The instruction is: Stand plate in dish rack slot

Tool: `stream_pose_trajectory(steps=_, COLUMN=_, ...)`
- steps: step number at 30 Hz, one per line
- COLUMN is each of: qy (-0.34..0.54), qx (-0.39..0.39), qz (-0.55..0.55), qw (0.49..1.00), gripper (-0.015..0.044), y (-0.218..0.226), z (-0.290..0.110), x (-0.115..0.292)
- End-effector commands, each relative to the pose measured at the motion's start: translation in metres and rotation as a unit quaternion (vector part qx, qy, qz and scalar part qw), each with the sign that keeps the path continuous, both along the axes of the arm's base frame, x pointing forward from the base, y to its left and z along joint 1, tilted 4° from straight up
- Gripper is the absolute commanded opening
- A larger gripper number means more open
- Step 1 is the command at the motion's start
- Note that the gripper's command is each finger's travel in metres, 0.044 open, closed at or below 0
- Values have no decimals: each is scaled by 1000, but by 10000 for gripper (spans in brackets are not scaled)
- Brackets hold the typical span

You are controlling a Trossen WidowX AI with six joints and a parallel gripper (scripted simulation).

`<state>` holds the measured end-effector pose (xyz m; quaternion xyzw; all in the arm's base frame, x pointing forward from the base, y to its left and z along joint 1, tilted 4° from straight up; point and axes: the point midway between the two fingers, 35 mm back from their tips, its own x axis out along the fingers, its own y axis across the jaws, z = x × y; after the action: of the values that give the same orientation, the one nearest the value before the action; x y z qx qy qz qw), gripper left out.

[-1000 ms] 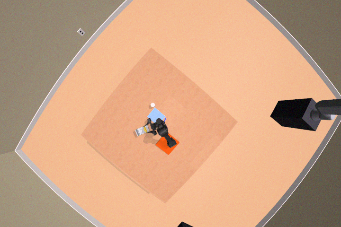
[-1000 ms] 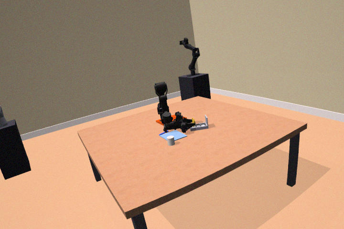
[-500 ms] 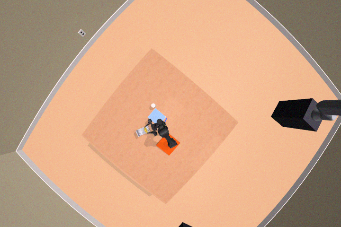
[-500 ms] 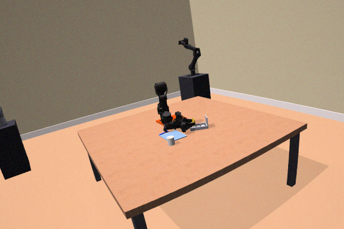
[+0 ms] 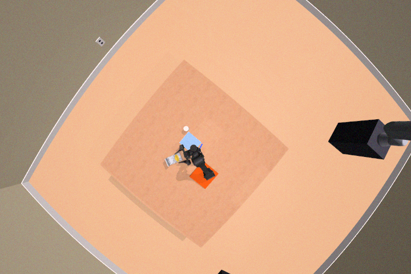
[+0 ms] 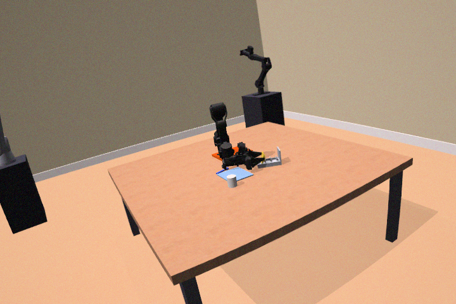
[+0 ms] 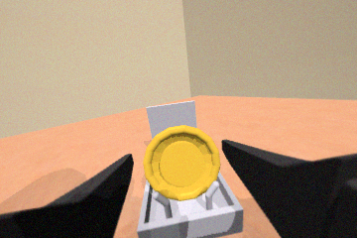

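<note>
The yellow plate stands upright, its face toward the wrist camera, in the near part of the grey dish rack. Two short rail posts rise in front of its lower edge in the wrist view. The rack's tall end panel stands behind it. The slot around the plate's bottom edge is partly hidden. My gripper is open, with one finger on each side of the plate. A gap shows between each fingertip and the rim in the wrist view.
A light blue square lies beside the arm, with a blue stick at its edge and a white cylinder near its corner. An orange square lies under the arm's base.
</note>
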<state>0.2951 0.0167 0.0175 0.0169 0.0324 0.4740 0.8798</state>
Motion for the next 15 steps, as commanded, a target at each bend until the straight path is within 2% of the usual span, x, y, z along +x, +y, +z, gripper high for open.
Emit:
stream_pose_trajectory(steps=1, qy=0, qx=0, qz=0, qw=1000, gripper=400, y=-1, z=5, x=2)
stream_pose_trajectory(steps=15, qy=-10, qx=-3, qz=0, qw=1000, gripper=400, y=-3, z=114, x=15)
